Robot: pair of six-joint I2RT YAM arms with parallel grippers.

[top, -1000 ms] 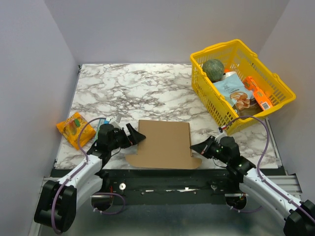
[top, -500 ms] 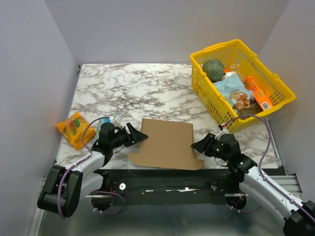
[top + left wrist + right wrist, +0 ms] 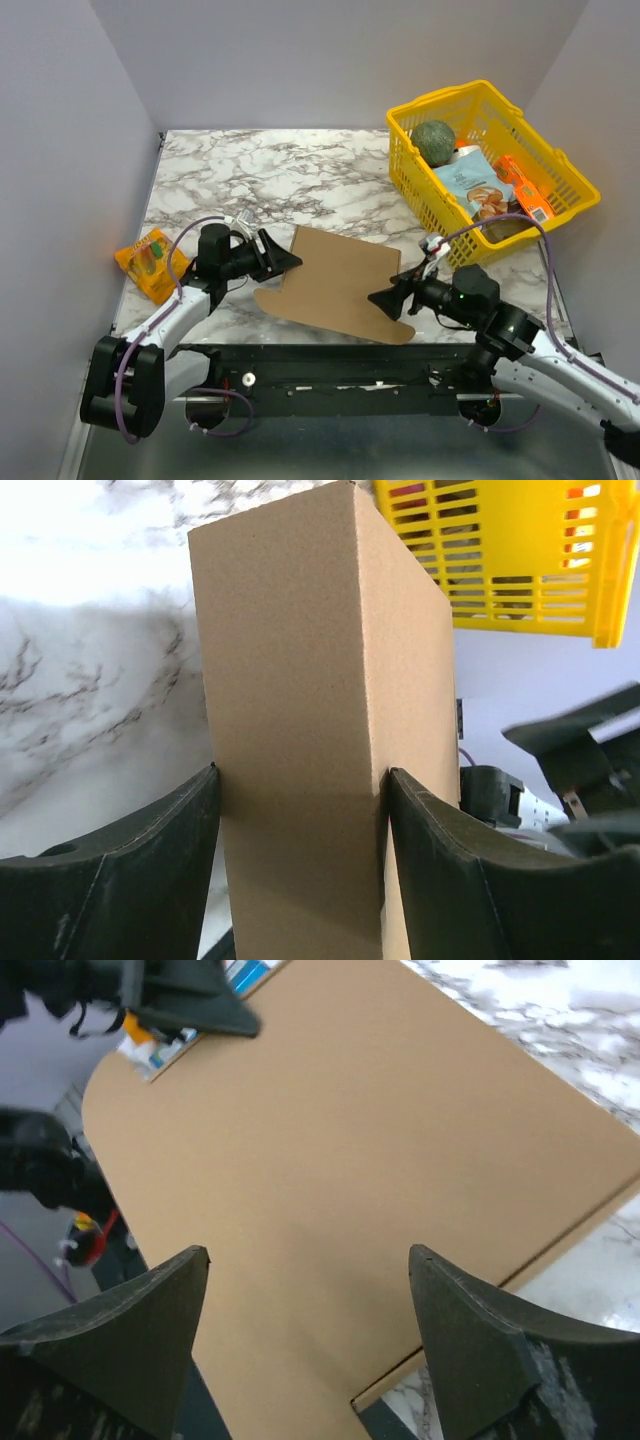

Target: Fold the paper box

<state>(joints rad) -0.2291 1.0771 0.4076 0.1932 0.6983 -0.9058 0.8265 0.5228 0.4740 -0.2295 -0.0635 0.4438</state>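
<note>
Hidden: the paper box (image 3: 335,285) fills both wrist views, covering most of the table beneath. Its near edge is close to the table's front edge. Whether it lies flat or is raised on one side cannot be told.
Basket contents: partly covered by one another. A green round thing (image 3: 433,140), a blue-and-white packet (image 3: 468,185) and an orange packet (image 3: 525,198) can be made out.
Left gripper (image 3: 285,262): at the box's left edge. In the left wrist view the fingers stand wide apart (image 3: 300,772) and brown cardboard (image 3: 320,730) fills the whole gap, meeting both inner faces. They clamp it.
Right gripper (image 3: 385,298): at the box's near right corner. In the right wrist view the fingers are spread wide (image 3: 308,1252) with the cardboard face (image 3: 340,1160) showing between them, and nothing is grasped.
Box position: near middle of the table, between the two grippers, turned askew to the table edge.
Surface: white marble-patterned table (image 3: 280,180).
Other items: yellow basket (image 3: 425,195) at the far right; an orange-yellow packet (image 3: 150,262) at the left edge.
Room: plain pale grey walls on three sides.
</note>
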